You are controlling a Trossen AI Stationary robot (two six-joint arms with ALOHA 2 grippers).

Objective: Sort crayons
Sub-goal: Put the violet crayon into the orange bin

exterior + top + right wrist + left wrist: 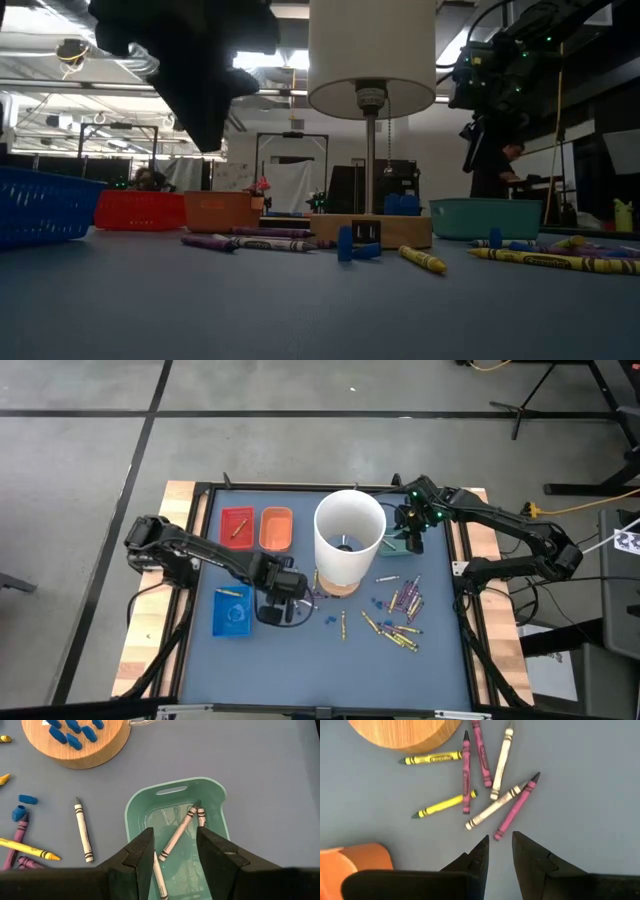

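Several crayons lie loose on the blue-grey table: a purple, grey-white and yellow cluster beside the lamp's wooden base, and a larger scatter toward the near right. My left gripper hovers open and empty well above the table. Its fingertips touch no crayon. My right gripper is open and empty above the teal tray, in which a few grey-white crayons lie.
A tall white lamp shade stands at the table's middle between the arms. Red and orange trays sit at the far left, and a blue tray at the near left. Small blue pieces lie among the crayons.
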